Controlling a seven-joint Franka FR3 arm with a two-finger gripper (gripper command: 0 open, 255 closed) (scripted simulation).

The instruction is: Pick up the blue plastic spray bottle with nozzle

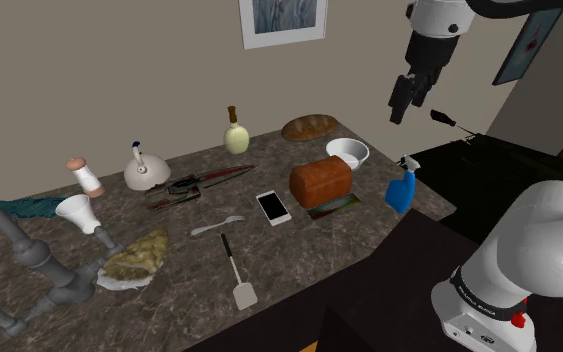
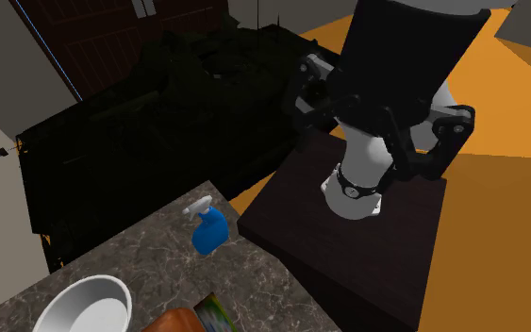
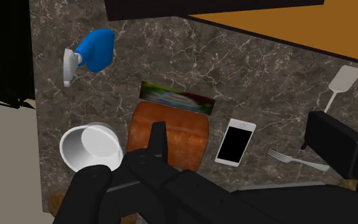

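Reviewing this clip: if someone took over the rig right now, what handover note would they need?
Gripper: open and empty, high above the counter's end at the shoulder view's right.
Blue spray bottle: on the dark marbled counter near that end's edge, apart from the brown loaf and the white bowl; nothing touches it.
Done: nothing grasped yet.
Left: bring the gripper down over the bottle, probably around its body, shut on it and lift.
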